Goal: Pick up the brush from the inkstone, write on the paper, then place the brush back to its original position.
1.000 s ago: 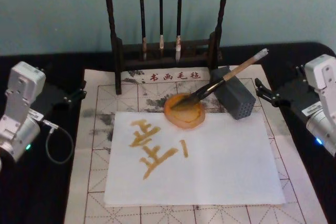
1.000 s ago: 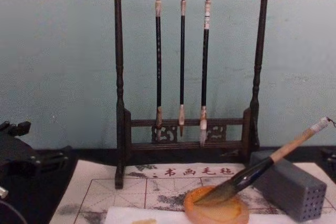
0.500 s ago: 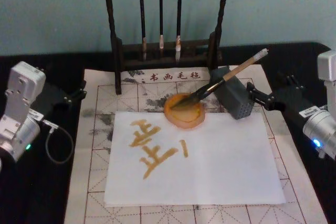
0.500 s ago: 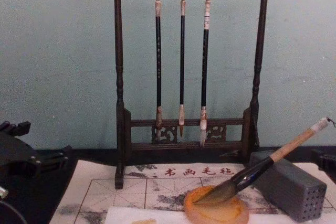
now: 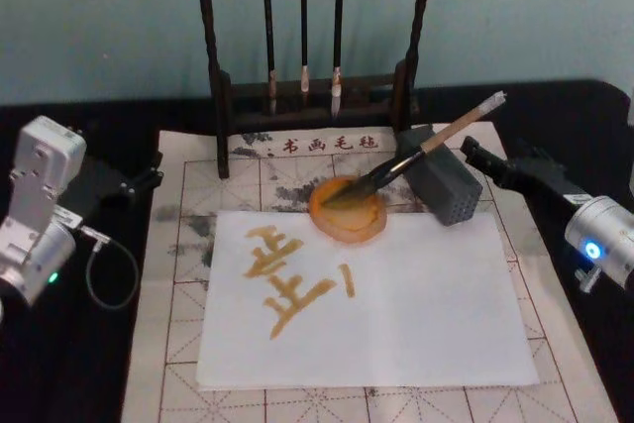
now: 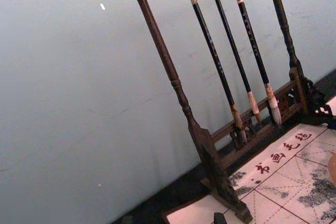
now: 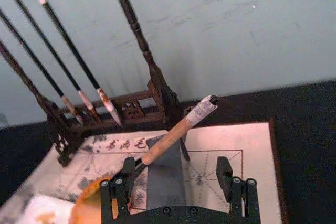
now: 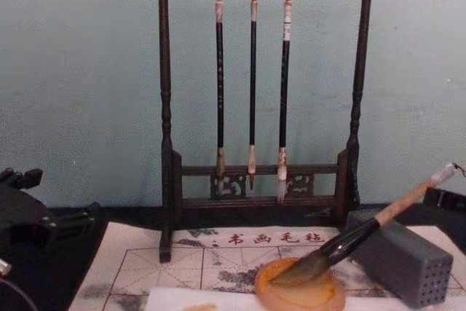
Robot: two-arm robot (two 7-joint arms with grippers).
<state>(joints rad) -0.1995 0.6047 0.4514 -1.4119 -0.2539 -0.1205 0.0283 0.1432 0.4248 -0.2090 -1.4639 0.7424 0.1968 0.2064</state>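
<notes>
The right tool [image 5: 474,153] is being advanced inward from the right edge of the tabletop [image 5: 79,373] and is now being held just beside the upper handle of the brush [image 5: 416,151], jaws wide, nothing gripped. The brush is being left undisturbed, its tip resting in the orange dish [image 5: 347,220] and its handle leaning on the grey block [image 5: 446,190]. The paper [image 5: 426,314] is already carrying amber strokes [image 5: 287,279]. A pick-up is judged to be in preparation, with no closure yet made. The left tool [image 5: 139,180] is being kept parked at the left, its jaws wide open
</notes>
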